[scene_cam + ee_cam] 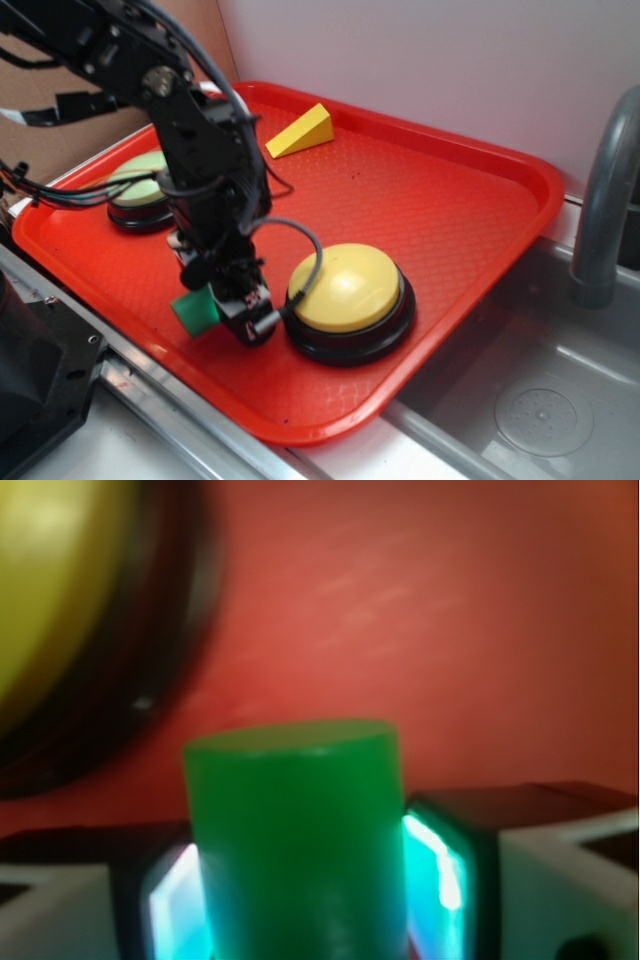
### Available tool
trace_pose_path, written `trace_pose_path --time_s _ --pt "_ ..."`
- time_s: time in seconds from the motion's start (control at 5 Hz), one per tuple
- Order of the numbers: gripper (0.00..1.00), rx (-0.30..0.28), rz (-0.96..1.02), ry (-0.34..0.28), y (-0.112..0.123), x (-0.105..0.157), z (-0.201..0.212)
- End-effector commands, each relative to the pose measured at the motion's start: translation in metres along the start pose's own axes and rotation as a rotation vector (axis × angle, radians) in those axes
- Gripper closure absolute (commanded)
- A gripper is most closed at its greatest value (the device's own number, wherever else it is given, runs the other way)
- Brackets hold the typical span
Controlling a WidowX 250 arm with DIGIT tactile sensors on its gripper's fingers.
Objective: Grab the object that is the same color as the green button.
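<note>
Place: Red tray (470, 190) sits beside a grey sink (540, 400), with a pale wall behind.
Match: We see the green button (140, 180) at the far left of the tray, partly behind the arm. The green cylinder block (195, 312) is the same color.
Claw: Our claw (225, 310) is closed on the green cylinder block. In the wrist view the block (300, 850) stands between the two pads (435, 865), touching both.
Where: The block is near the front edge of the tray, just beside the big yellow button (347, 290).
Done: We think the grab is made.
Left: Maybe a lift. We cannot tell if the block is off the tray yet.
Hard to see: The wrist view is blurry. The block's bottom is cut off there.
Other: The yellow wedge block (300, 131) lies well apart, near the back.
</note>
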State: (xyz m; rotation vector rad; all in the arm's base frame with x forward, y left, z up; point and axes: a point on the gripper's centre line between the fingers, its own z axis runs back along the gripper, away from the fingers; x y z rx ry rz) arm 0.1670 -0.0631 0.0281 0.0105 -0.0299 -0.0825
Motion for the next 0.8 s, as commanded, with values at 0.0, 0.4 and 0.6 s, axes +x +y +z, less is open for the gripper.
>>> trace_pose_path --time_s 0.0,0.4,0.6 --pt "1.0 0.002 0.247 -0.006 0.032 0.053 0.103" --pt "1.0 -0.003 0.349 -0.027 0.054 0.079 0.132" --pt "1.0 0.048 0.316 -0.036 0.048 0.079 0.13"
